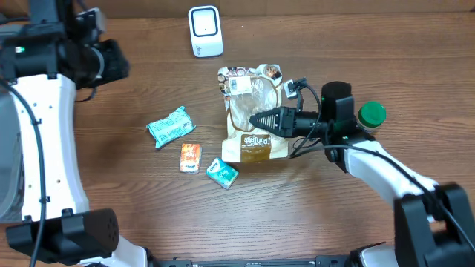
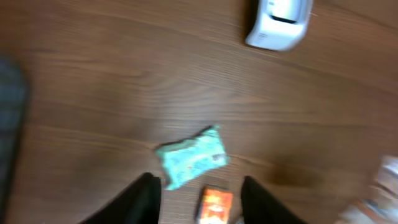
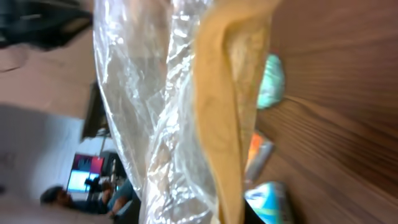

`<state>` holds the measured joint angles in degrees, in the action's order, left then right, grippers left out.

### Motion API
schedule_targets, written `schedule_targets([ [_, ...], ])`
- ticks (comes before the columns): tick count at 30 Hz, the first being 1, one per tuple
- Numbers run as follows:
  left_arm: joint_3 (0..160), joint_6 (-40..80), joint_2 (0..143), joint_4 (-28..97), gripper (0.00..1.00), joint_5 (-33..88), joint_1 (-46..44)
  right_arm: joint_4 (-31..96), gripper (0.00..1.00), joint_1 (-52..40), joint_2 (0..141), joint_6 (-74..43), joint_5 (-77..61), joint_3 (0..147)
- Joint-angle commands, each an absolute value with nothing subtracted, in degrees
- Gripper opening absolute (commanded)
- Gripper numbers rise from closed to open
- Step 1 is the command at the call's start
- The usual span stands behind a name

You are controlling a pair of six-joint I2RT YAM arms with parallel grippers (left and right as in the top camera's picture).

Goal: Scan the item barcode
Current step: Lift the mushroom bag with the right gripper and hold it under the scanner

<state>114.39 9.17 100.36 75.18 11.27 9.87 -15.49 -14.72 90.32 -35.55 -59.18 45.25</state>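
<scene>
We have our right gripper (image 1: 256, 120) clamped on the clear plastic bag (image 1: 252, 89) with its tan label band, at mid-table near the white barcode scanner (image 1: 205, 31) but apart from it. Our left gripper (image 2: 200, 182) hangs above the table with its fingers spread and nothing between them, over a teal packet (image 2: 190, 157) and an orange packet (image 2: 215, 204). A small teal box (image 1: 221, 172) lies just beside the orange packet.

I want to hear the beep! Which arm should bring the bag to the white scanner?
The right. The right gripper is shut on the clear bag, near the scanner. The left gripper is open and empty, above the teal packet.
</scene>
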Motion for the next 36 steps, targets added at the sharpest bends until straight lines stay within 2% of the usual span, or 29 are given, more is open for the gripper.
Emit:
schedule_targets([
  [1, 114.5, 7.9, 101.6, 75.2, 0.55, 8.8, 13.0, -15.9, 0.04, -15.2, 85.5, -36.2, -62.3, 45.5],
  [4, 114.5, 6.0, 102.5, 75.2, 0.59, 7.9, 14.5, -15.9, 0.04, -15.1, 82.9, -37.7, -62.2, 45.5],
  [13, 114.5, 1.2, 104.1, 74.4, 0.58, 6.7, 16.2, -8.1, 0.04, -15.2, 81.8, -35.4, -60.3, 45.5],
  [14, 114.5, 1.2, 104.1, 74.3, 0.64, 6.4, 16.2, -7.3, 0.04, -15.1, 81.8, -34.9, -60.0, 45.5],
  [15, 114.5, 1.2, 104.1, 74.3, 1.00, 5.7, 16.2, -7.1, 0.04, -15.2, 81.8, -34.4, -59.9, 45.5],
  [30, 114.5, 1.3, 104.2, 74.3, 1.00, 3.8, 16.1, -9.7, 0.04, -15.2, 81.8, -40.8, -63.2, 49.4],
  [36, 114.5, 1.3, 104.2, 74.3, 0.99, 3.9, 16.0, 3.1, 0.04, -15.5, 81.8, -36.2, -62.5, 60.5],
])
